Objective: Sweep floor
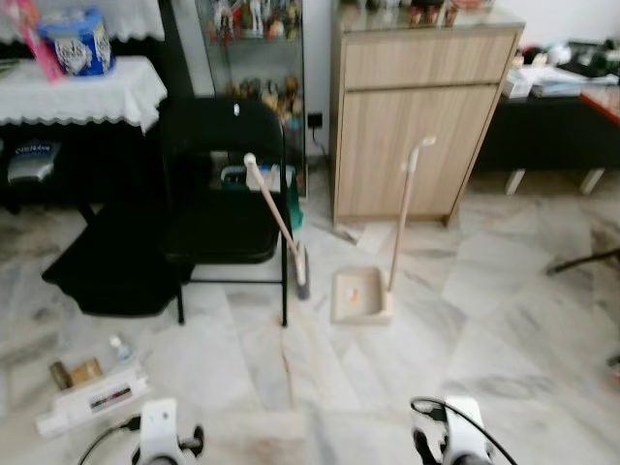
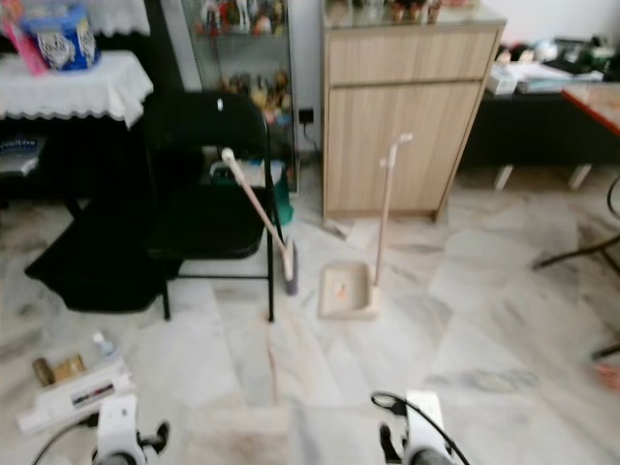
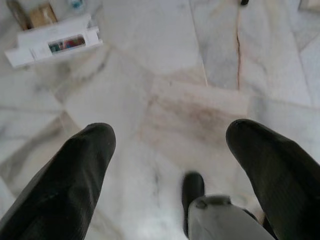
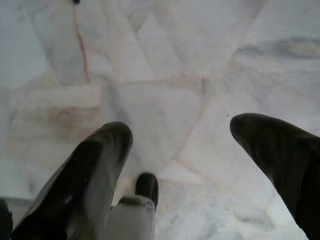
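Broom [image 1: 276, 221] leaning vs black chair [image 1: 221, 184], handle up-left, head down.

Looking down past the left gripper [image 3: 167, 145], its 2 black fingers [image 3: 75, 175] spread wide above the pale marble floor [image 3: 165, 60]. Near a far corner, a white tray [image 3: 52, 42] with a brown box [image 3: 42, 15] just beside it.

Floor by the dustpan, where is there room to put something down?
Bare marble lies right of the beige dustpan, toward the dark table. Crowded: the broom leans on the black folding chair; white box bottom left.
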You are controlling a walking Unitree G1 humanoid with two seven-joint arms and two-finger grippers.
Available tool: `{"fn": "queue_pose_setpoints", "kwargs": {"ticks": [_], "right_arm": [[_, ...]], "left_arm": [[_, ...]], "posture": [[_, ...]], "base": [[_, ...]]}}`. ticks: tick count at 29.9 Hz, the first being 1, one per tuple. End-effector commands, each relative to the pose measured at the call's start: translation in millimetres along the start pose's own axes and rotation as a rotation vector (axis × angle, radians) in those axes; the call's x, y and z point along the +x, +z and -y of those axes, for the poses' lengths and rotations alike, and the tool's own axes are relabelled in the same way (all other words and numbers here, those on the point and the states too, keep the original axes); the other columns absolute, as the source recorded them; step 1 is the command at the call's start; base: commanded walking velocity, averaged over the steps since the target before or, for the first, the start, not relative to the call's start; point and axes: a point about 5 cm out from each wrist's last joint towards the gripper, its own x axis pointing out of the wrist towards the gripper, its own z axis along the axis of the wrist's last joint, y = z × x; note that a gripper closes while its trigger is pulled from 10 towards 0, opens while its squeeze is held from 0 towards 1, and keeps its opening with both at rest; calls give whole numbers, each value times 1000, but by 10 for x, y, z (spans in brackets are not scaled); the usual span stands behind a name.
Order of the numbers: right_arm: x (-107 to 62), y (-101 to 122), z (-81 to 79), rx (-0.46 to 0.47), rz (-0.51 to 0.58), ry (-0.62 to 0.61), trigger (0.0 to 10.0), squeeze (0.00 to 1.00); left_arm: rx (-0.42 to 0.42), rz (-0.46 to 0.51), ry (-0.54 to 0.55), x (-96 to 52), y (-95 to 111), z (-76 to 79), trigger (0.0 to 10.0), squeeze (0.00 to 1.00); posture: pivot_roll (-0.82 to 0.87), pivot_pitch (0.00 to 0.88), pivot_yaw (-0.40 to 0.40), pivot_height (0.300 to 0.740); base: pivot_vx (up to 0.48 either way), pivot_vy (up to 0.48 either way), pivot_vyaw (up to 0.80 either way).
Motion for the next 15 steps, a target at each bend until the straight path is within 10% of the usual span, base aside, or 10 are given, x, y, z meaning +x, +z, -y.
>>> {"fn": "queue_pose_setpoints", "kwargs": {"ticks": [1, 15], "right_arm": [[-2, -16, -2, 7, -9, 2, 10000, 0], [1, -63, -128, 7, -10, 25, 10000, 0]], "left_arm": [[-15, -3, 8, -1, -6, -14, 10000, 0], [-63, 26, -31, 25, 85, 20, 10000, 0]], "posture": [[-81, 0, 27, 740], [-87, 0, 35, 740]], "base": [[0, 0, 0], [92, 0, 0]]}}
